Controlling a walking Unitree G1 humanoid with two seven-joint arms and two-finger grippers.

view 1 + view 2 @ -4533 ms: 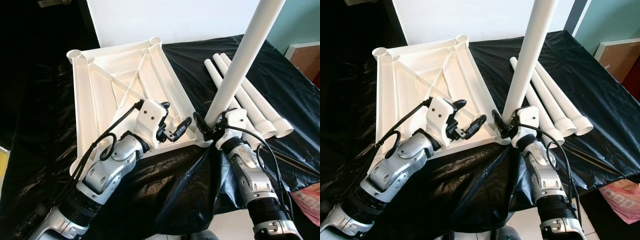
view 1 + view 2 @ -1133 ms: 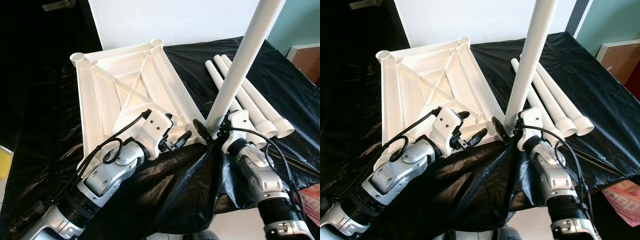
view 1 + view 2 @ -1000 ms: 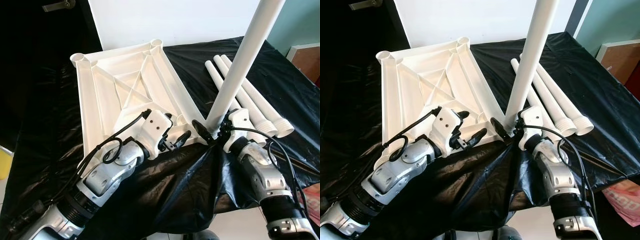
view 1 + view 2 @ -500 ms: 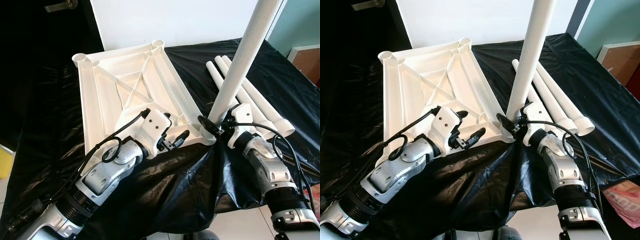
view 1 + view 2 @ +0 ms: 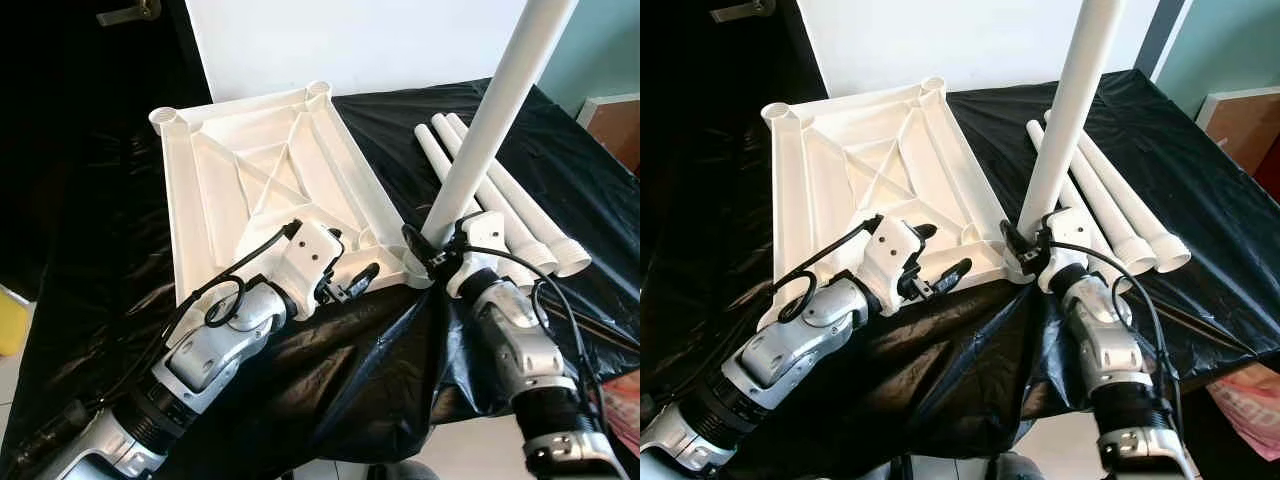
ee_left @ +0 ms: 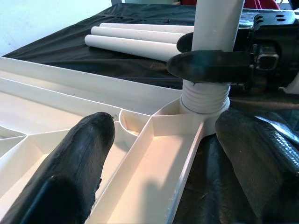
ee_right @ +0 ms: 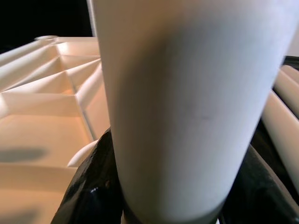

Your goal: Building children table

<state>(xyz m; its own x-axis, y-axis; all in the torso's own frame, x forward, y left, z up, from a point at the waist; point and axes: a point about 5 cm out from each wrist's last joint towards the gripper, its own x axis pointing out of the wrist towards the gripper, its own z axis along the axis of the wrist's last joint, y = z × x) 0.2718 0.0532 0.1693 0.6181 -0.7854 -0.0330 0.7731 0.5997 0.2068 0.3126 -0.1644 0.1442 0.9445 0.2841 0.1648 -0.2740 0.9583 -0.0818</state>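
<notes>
On a surface draped in black plastic sheeting (image 5: 330, 380), a white tabletop (image 5: 250, 180) is laid upside down, its ribbed underside and corner sockets exposed. At its near right corner, a white table leg (image 5: 490, 110) is held standing, its threaded end seated at the corner socket (image 6: 205, 100). The leg is clamped low down by the right gripper (image 5: 432, 252), one black finger on each side of the tube. The near edge of the tabletop is straddled by the left gripper (image 5: 350, 277), whose fingers are spread apart and closed on nothing. Three more legs (image 5: 1110, 205) are laid side by side just right of the tabletop
</notes>
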